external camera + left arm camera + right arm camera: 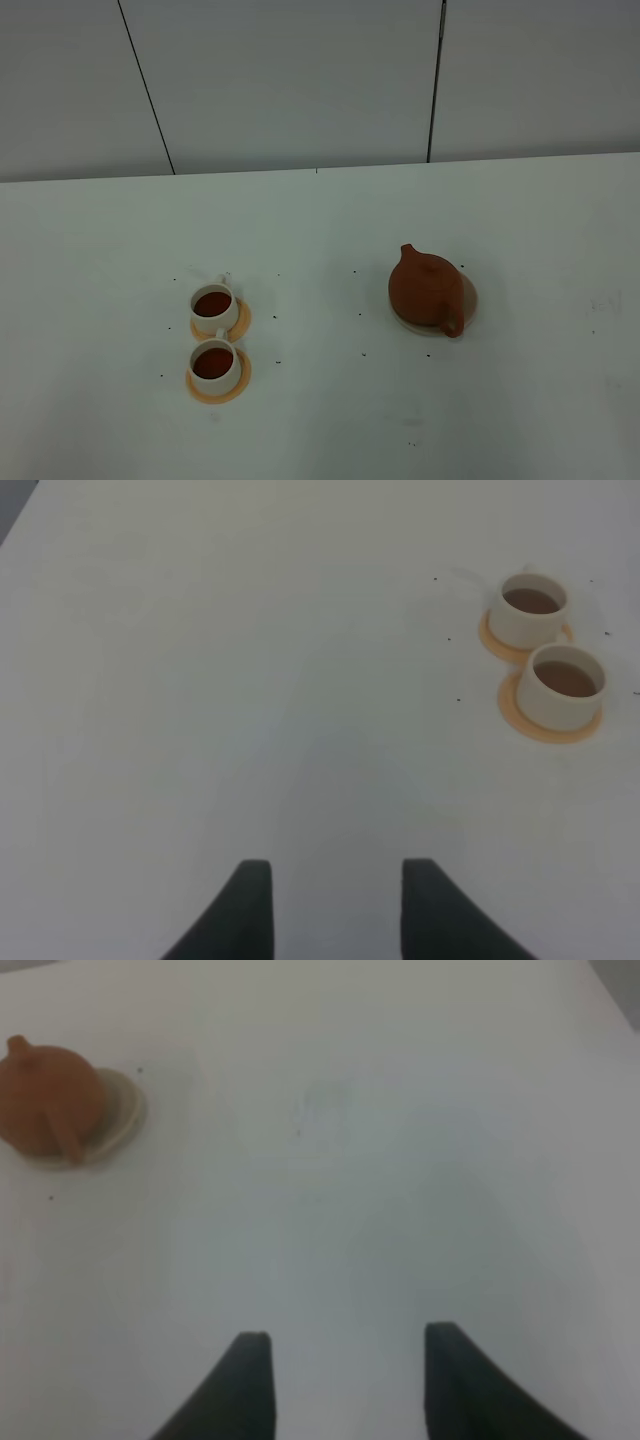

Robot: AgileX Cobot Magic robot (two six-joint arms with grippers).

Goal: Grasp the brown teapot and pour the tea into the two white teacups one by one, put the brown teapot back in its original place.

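The brown teapot (427, 289) stands upright on the beige coaster (468, 296) at the right of the white table, handle toward the front. It also shows in the right wrist view (45, 1098) on the coaster (122, 1112). The two white teacups (214, 308) (215, 365) sit on orange saucers at the left, both holding dark tea; they show in the left wrist view too (533, 609) (566, 685). My left gripper (336, 875) is open and empty, well away from the cups. My right gripper (346, 1350) is open and empty, far from the teapot. Neither gripper shows in the exterior high view.
The white table (320, 420) runs to a grey panelled wall (300, 80) at the back. Small dark specks dot the table between the cups and the teapot.
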